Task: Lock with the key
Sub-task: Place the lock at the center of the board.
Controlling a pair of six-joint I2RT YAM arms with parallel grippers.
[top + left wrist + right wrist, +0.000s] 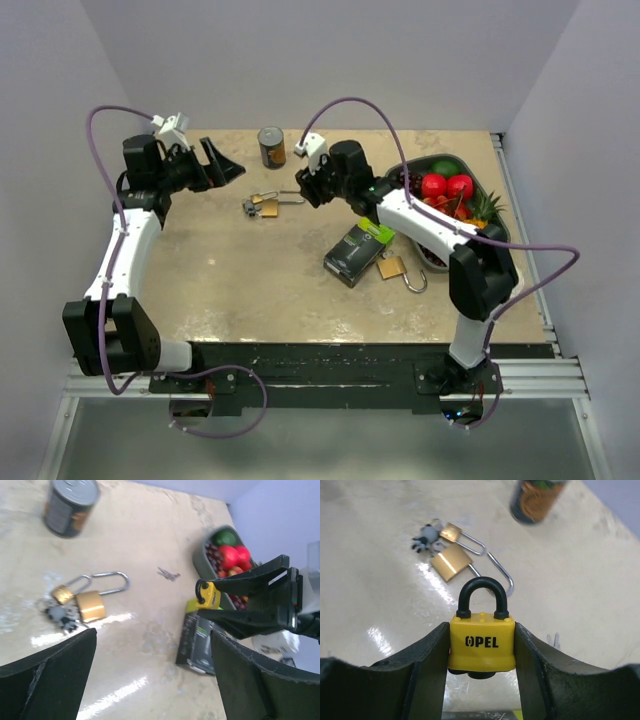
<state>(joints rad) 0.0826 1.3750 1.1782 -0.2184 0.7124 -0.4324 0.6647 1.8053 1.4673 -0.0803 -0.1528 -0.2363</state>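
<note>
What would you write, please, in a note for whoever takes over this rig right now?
Right gripper: shut on the yellow padlock, held above the table; its shackle looks seated.
Left gripper: open, empty, in the air.
What seems to be a loose key lies on the table. Two brass padlocks with a key bunch lie nearby.
Done: padlock picked up.
Left: fetch the key, insert it, turn it.
</note>
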